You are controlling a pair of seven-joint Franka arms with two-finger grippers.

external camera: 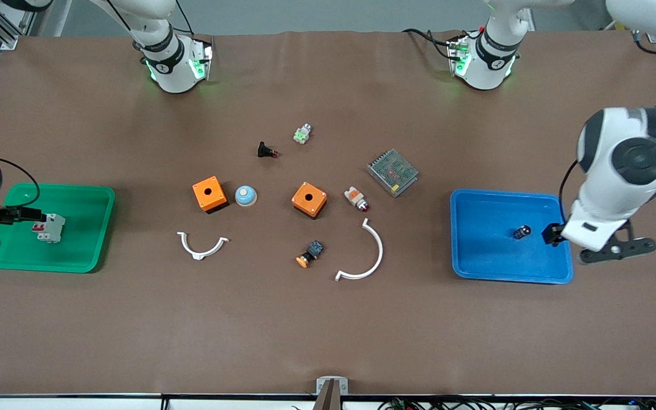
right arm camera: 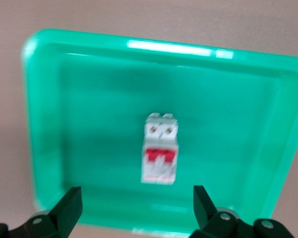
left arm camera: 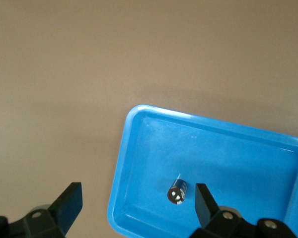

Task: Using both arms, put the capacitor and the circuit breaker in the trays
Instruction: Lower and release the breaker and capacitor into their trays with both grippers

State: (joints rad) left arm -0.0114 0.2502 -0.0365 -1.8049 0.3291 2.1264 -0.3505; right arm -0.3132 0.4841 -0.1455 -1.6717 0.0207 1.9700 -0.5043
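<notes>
Front view. You see the brown table (external camera: 328, 319) with a green tray (external camera: 86, 196) at the right arm's end and a blue tray (external camera: 476, 262) at the left arm's end. The circuit breaker (external camera: 49, 228) lies in the green tray; the right gripper (external camera: 20, 214) hangs over that tray just beside it, jaws wide and holding nothing. The capacitor (external camera: 522, 232) lies in the blue tray; the left gripper (external camera: 553, 234) hangs over the tray's edge, close to the capacitor, and its jaws are hard to read here. Between the trays you find two orange boxes (external camera: 209, 193) (external camera: 309, 199), a blue dome (external camera: 245, 196), a black push-button (external camera: 266, 151), a green-and-white part (external camera: 302, 134), a grey power supply (external camera: 392, 172), a white-and-orange indicator (external camera: 356, 198), a button with an orange cap (external camera: 310, 254) and two white curved clips (external camera: 201, 246) (external camera: 365, 256).

Left wrist view. You see the left gripper's (left arm camera: 136, 198) jaws wide apart and empty. The capacitor (left arm camera: 178, 191) lies on its side on the floor of the blue tray (left arm camera: 228, 148), just beside one finger but apart from it.

Right wrist view. You see the right gripper's (right arm camera: 137, 201) jaws wide apart and empty. The circuit breaker (right arm camera: 160, 148) rests near the middle of the green tray (right arm camera: 89, 99), red levers facing up, clear of both fingers.
</notes>
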